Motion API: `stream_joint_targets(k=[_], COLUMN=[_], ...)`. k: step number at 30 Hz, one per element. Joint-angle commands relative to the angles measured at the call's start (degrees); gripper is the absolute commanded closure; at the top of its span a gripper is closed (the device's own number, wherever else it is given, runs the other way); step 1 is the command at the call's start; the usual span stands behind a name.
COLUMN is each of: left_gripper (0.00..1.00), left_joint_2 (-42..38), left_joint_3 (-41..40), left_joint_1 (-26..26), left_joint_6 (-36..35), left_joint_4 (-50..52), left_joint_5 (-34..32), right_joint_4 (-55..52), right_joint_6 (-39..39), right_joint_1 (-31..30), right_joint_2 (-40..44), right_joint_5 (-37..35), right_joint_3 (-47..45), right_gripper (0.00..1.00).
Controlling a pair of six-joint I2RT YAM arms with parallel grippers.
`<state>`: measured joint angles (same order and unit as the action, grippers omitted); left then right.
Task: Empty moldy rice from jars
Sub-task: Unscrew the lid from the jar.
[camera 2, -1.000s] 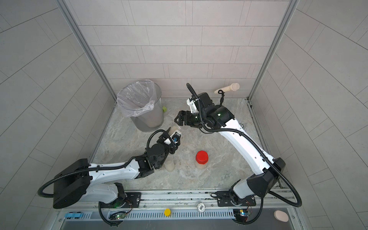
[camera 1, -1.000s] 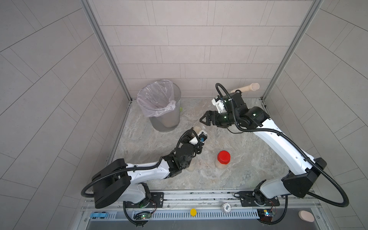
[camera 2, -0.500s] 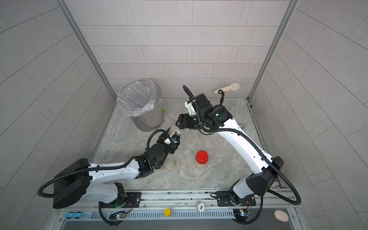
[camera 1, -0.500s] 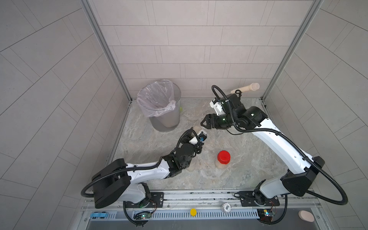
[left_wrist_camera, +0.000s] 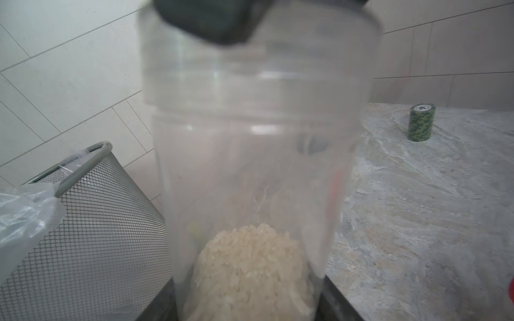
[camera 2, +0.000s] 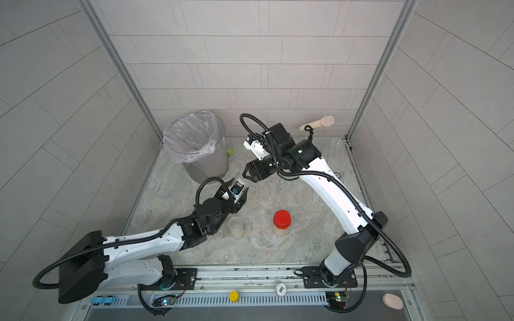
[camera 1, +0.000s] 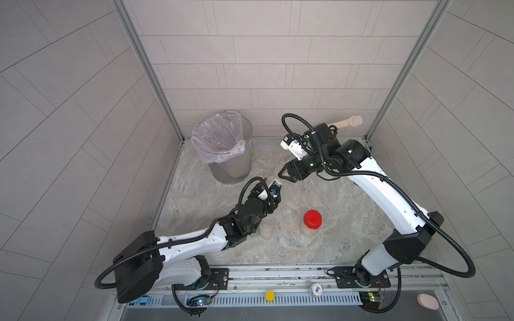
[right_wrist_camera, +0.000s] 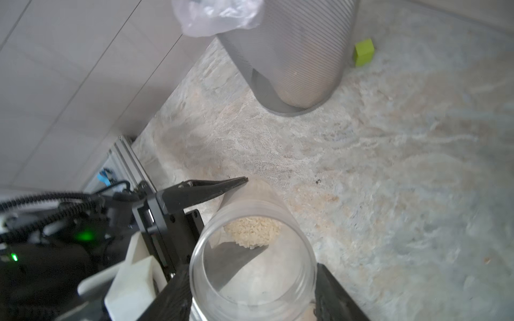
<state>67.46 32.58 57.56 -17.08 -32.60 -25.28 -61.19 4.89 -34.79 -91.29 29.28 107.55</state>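
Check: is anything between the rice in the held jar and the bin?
Nothing stands on the table between the jar and the bin. And the jar's mouth is open, with the right hand flanking it, so the rice can pour out.

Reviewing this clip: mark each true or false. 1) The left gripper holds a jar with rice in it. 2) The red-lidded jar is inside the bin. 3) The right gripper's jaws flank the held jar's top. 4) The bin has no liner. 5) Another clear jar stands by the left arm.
1) True: the left gripper holds a jar with rice at its bottom.
2) False: the red-lidded jar stands on the table.
3) True: the right gripper has a jaw on each side.
4) False: the bin has a plastic liner.
5) True: the clear jar stands there.
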Motion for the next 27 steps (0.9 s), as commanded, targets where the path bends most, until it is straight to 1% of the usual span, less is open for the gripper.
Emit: stream_joint_targets(k=[1, 4, 7, 9, 11, 15, 16, 17, 20, 21, 25, 27], left_gripper=[0.74, 0.74, 0.74, 0.74, 0.74, 0.76, 0.77, 0.77, 0.78, 0.78, 0.79, 0.79], left_joint_2=[-3.52, -5.72, -7.86, -8.77, -9.01, -8.67, -8.56, -8.57, -8.57, -8.63, -8.58, -8.22], left_joint_3=[0.25, -0.77, -2.29, -2.80, -2.70, -2.37, -2.20, -2.06, -1.76, -1.65, -1.45, -1.46], left_joint_1=[-0.74, -2.32, -3.75, -4.26, -4.36, -4.32, -4.36, -4.33, -4.30, -4.33, -4.37, -4.36], left_joint_6=[3.65, 4.72, 6.24, 6.62, 6.37, 6.53, 6.48, 6.45, 6.15, 6.03, 5.74, 5.50], left_joint_4=[0.23, 1.83, 1.86, 2.48, 3.19, 3.65, 3.83, 3.90, 4.45, 4.74, 5.29, 5.39], left_joint_5=[10.41, 11.07, 11.13, 11.62, 11.63, 11.65, 11.81, 11.87, 11.86, 11.90, 11.20, 10.54], right_joint_4=[-6.64, -7.74, -8.94, -9.44, -11.54, -11.54, -11.50, -11.34, -10.18, -9.65, -4.94, -2.26], right_joint_6=[-21.64, -31.13, -37.45, -39.63, -45.30, -46.81, -46.89, -47.19, -47.61, -47.60, -46.13, -44.81], right_joint_1=[-0.76, -0.76, -0.26, 0.43, 0.84, 0.95, 0.95, 1.03, 1.25, 1.54, 3.35, 4.77], right_joint_2=[-1.78, -2.33, -3.07, -3.50, -4.30, -5.19, -5.34, -5.39, -4.80, -4.39, -1.44, 0.66], right_joint_5=[7.37, 5.31, 4.44, 4.89, 6.38, 6.17, 6.21, 6.31, 5.97, 5.96, 6.12, 7.95], right_joint_3=[1.09, 0.99, 1.91, 2.67, 4.07, 5.32, 5.52, 5.35, 4.38, 3.82, 0.12, -2.21], right_gripper=[0.70, 0.70, 0.72, 0.72, 0.72, 0.71, 0.69, 0.66, 0.41, 0.37, 0.27, 0.24])
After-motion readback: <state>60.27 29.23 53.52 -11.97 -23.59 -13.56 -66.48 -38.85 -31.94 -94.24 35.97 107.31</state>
